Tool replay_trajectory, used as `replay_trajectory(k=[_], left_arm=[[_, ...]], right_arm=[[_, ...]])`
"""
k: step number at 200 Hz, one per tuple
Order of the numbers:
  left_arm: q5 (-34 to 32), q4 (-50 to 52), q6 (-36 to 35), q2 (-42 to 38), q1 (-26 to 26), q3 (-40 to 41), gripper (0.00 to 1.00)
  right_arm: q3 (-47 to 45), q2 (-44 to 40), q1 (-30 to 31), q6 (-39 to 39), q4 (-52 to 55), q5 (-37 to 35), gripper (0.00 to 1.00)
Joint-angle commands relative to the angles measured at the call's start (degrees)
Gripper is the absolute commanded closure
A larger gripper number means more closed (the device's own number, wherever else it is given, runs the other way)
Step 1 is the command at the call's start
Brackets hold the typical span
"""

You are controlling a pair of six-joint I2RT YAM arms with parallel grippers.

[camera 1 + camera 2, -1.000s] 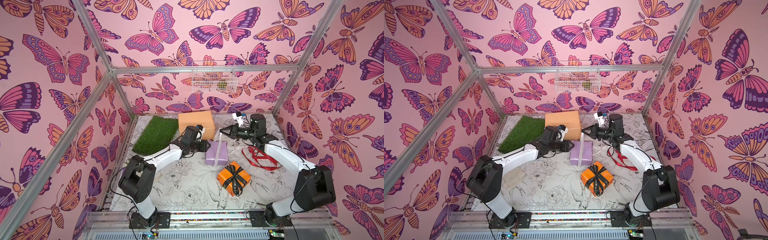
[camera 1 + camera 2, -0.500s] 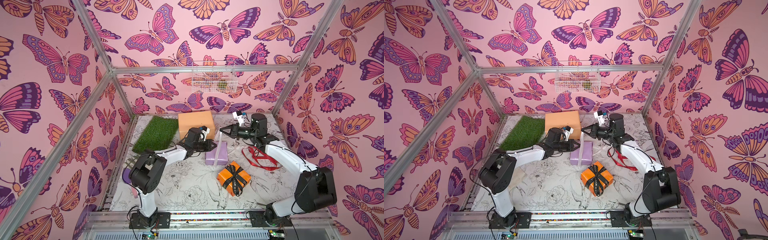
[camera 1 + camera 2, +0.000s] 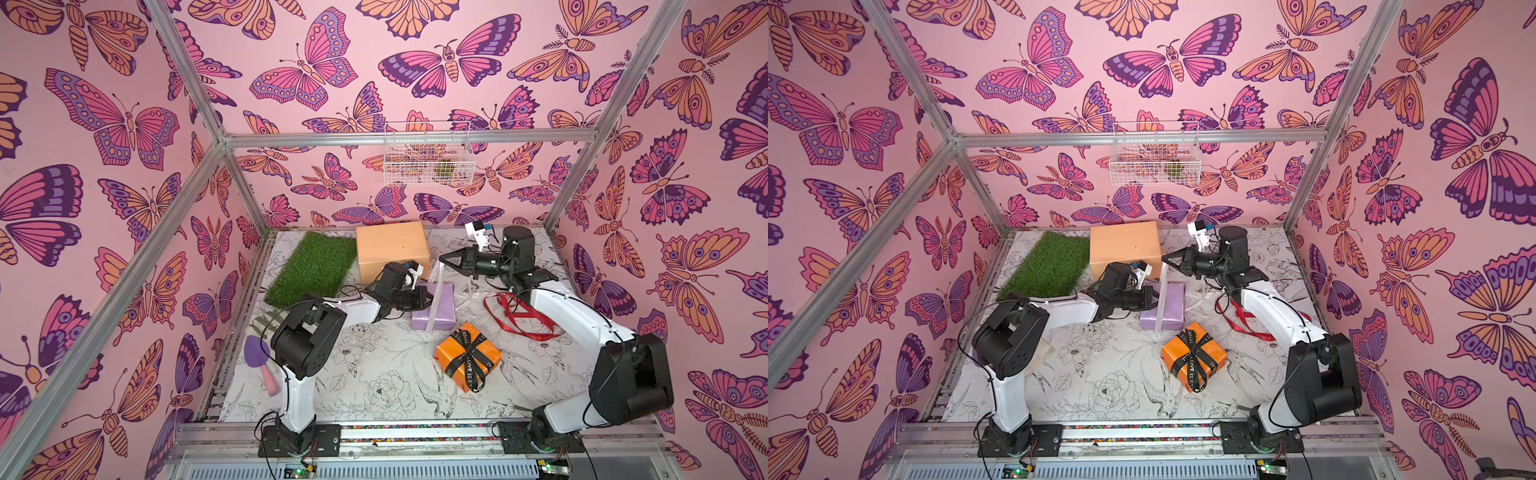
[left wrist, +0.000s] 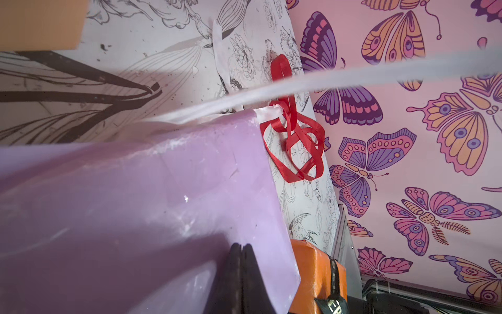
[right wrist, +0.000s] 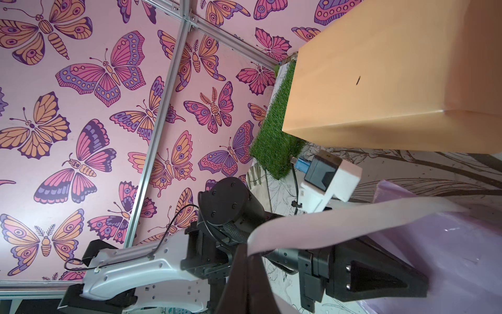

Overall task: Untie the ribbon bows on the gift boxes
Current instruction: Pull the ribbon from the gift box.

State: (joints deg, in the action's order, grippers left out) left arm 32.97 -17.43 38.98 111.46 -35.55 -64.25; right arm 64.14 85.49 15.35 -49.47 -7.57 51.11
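the right gripper point(image 3: 443, 260) is clenched on the pale white-lilac satin ribbon point(image 3: 436, 291), drawn taut up from the small lilac paper-wrapped cube point(image 3: 445, 305) mid-table. the left gripper point(image 3: 424, 299), clamped empty, rests against that cube. this bow looks half undone; the next pull should free the ribbon without dragging the cube.

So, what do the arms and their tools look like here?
The left arm and right arm match: white shells, black joint housings, thin black cables looping outside. The left tool and right tool are black, tapering to points; white camera brackets with blue plugs sit behind them.
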Motion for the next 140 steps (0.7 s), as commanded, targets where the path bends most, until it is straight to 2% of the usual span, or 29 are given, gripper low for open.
replay_trajectory(k=[1, 39, 75, 98, 140], left_arm=[[-2.4, 5.8, -3.0, 1.7, -0.4, 0.1, 1.0], [-2.7, 9.1, -4.2, 2.9, -0.3, -1.1, 1.0], [-3.4, 10.1, -4.9, 2.2, -0.5, -1.1, 1.0], [-3.2, 11.1, -5.2, 2.6, -0.4, -1.6, 1.0], [-4.2, 11.9, -6.0, 2.1, -0.4, -0.9, 1.0]], right_arm=[[4.4, -1.5, -0.3, -1.4, -2.6, 1.1, 1.0], [10.4, -3.1, -0.3, -3.1, -2.4, 1.0, 1.0], [16.5, -4.0, -0.4, -1.3, 0.6, -1.9, 1.0], [24.9, -2.6, -0.4, -0.8, 2.8, -1.2, 1.0], [31.9, -3.3, -1.6, 0.1, 3.1, -5.1, 1.0]])
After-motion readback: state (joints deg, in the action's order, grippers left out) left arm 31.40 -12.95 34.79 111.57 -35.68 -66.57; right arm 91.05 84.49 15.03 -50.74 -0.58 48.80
